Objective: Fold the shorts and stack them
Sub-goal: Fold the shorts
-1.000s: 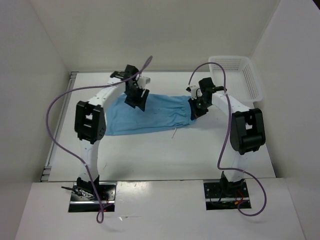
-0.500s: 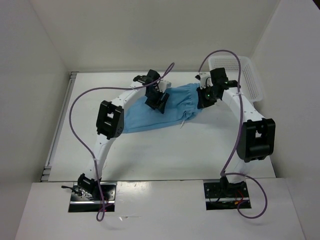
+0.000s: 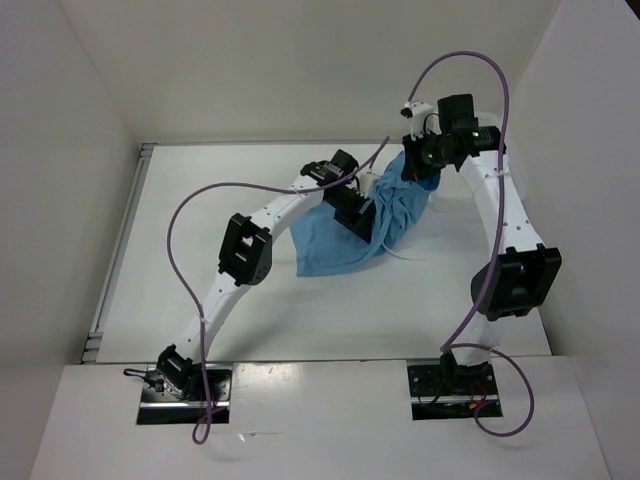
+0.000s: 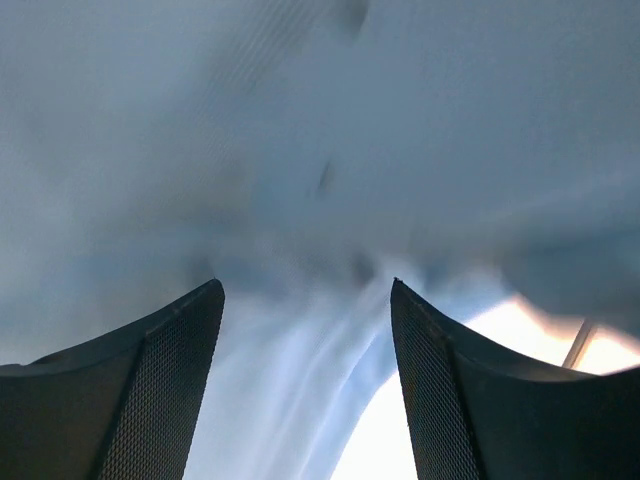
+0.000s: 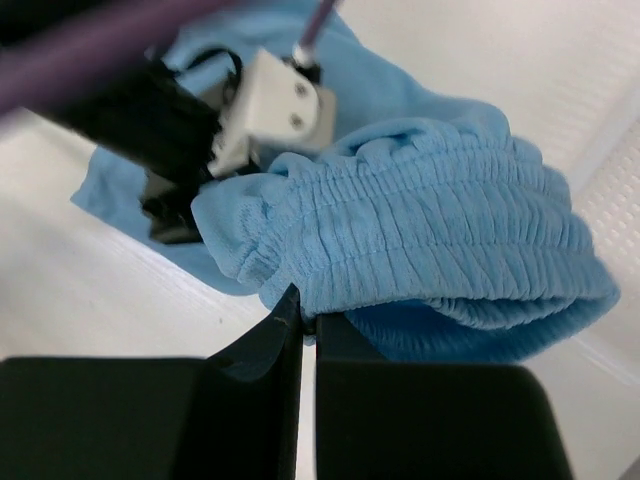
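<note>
The light blue shorts (image 3: 345, 245) hang bunched between both arms at the back middle of the table, their lower end resting on it. My right gripper (image 3: 418, 170) is shut on the gathered waistband (image 5: 440, 230) and holds it raised; its jaws (image 5: 308, 320) pinch the band's edge. My left gripper (image 3: 358, 218) is pressed against the middle of the shorts. In the left wrist view its fingers (image 4: 305, 290) stand wide apart with blurred blue cloth (image 4: 300, 180) in front of and between them. A white drawstring (image 3: 405, 256) trails on the table.
White walls enclose the table (image 3: 250, 310) on three sides. A white mesh basket wall (image 5: 618, 205) shows at the right edge of the right wrist view. Purple cables (image 3: 180, 230) loop above both arms. The left wrist's white camera mount (image 5: 285, 100) sits close to the waistband.
The left arm swung right and the right arm toward the back. The right gripper lifted the waistband, so the flat shorts are bunched and hang. The left gripper moved right along the cloth.
</note>
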You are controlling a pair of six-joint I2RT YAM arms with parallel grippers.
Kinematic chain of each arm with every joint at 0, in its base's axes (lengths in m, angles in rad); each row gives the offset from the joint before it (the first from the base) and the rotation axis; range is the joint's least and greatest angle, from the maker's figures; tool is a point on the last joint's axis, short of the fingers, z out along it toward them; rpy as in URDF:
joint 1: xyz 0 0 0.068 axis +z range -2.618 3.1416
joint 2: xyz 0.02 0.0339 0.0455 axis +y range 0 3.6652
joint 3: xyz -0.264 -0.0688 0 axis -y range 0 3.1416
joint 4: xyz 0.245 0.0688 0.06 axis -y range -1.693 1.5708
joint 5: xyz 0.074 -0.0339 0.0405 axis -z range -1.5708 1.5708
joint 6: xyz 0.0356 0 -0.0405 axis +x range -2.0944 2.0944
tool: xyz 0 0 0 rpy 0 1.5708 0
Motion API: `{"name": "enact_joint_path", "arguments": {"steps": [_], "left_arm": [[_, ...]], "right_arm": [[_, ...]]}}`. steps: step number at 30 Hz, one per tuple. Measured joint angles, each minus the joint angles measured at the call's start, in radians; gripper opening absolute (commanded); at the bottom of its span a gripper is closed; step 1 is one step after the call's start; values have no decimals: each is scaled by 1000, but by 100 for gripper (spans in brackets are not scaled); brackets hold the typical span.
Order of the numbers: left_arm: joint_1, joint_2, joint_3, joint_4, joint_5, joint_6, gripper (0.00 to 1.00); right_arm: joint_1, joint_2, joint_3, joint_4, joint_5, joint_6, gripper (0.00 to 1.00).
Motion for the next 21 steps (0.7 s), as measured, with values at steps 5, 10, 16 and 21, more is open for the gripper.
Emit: {"name": "enact_joint_path", "arguments": {"steps": [5,10,16,21], "left_arm": [[121,-119,-192,2,-2,0,76],[295,-301,-410,14,-76,-1,77],[302,-328,-472,29,-169,0,79],[259,-248,-472,37,-158,-1,75]], "right_arm": [[35,93,74,-98,20,-101,0],[75,131,74,-208,50,-207,0],[102,135,78,-282,121,-292,0],[223,161,115,-297,189,-347,0]]}}
